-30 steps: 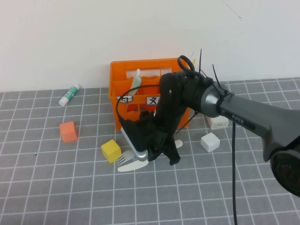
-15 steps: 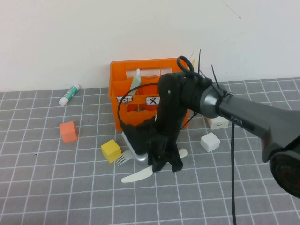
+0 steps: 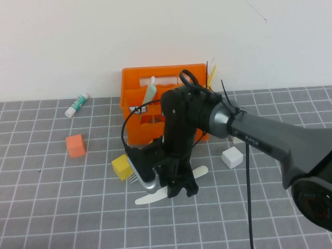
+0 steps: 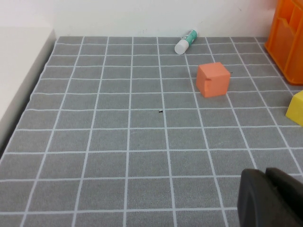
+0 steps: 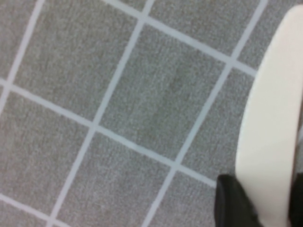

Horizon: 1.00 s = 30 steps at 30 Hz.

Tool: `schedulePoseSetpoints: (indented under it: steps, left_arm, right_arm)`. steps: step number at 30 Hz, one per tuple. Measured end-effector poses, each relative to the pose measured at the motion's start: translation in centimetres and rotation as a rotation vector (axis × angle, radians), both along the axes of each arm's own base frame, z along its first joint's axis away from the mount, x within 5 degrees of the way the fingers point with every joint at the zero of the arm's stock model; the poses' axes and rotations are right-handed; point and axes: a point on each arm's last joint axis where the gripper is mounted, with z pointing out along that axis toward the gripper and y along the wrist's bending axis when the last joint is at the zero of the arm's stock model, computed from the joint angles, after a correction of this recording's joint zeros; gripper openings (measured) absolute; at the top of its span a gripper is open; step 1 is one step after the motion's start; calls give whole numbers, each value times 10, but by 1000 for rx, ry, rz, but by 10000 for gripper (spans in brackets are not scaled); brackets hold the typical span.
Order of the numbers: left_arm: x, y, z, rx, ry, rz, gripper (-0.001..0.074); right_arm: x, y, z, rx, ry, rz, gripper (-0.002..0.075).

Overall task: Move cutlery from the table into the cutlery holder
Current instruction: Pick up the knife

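Observation:
The cream-white knife (image 3: 150,198) lies flat on the table (image 3: 62,207) in front of the orange cutlery holder (image 3: 161,75). My right gripper (image 3: 179,191) points straight down over the knife's middle, one finger on each side of it, closing on the knife (image 5: 274,118). The right gripper (image 5: 264,208) sits low in the right wrist view. A grey fork (image 3: 136,178) lies beside the arm. A mint-green spoon (image 3: 150,89) and a yellow knife (image 3: 211,72) stand in the holder. The pink spoon is out of sight. My left gripper (image 4: 267,194) is shut and empty, apart at the left.
A yellow cube (image 3: 122,166) sits next to the fork, an orange cube (image 3: 75,145) further left, a glue stick (image 3: 77,105) by the wall, and a white cube (image 3: 232,156) right of the arm. The left wrist view shows the orange cube (image 4: 213,79) and glue stick (image 4: 185,41).
My right arm has shifted a little toward the camera over the knife. The knife swung from beside the fork to a slant across the grid and now sits between the fingers.

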Motion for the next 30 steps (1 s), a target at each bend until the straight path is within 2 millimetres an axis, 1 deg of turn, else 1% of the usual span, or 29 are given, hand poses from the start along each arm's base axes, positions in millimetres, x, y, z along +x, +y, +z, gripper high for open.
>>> schedulePoseSetpoints:
  steps: [3, 8, 14, 16, 19, 24, 26, 28, 30]
  left_arm:
    - [0, 0, 0, 0, 0, 0, -1]
    - [0, 0, 0, 0, 0, 0, -1]
    - [0, 0, 0, 2, 0, -1, -1]
    - [0, 0, 0, 2, 0, -1, -1]
    - [0, 0, 0, 2, 0, -1, -1]
    - [0, 0, 0, 2, 0, -1, -1]
    - [0, 0, 0, 2, 0, -1, -1]
    - [0, 0, 0, 2, 0, -1, -1]
    - [0, 0, 0, 2, 0, -1, -1]
  right_arm:
    - [0, 0, 0, -21, -15, -32, 233]
    - [-2, 1, 1, -50, -25, -56, 158]
    - [-2, 0, 6, -52, -28, -75, 106]
    - [-2, 0, 11, -47, -33, -83, 87]
    - [-3, -1, 25, -33, -50, -98, 60]
    - [-7, -4, 66, 21, -105, -123, 47]
    - [-8, -5, 78, 38, -121, -130, 46]
    - [-10, -7, 84, 38, -127, -139, 46]
    - [-12, -11, 81, 15, -122, -147, 55]
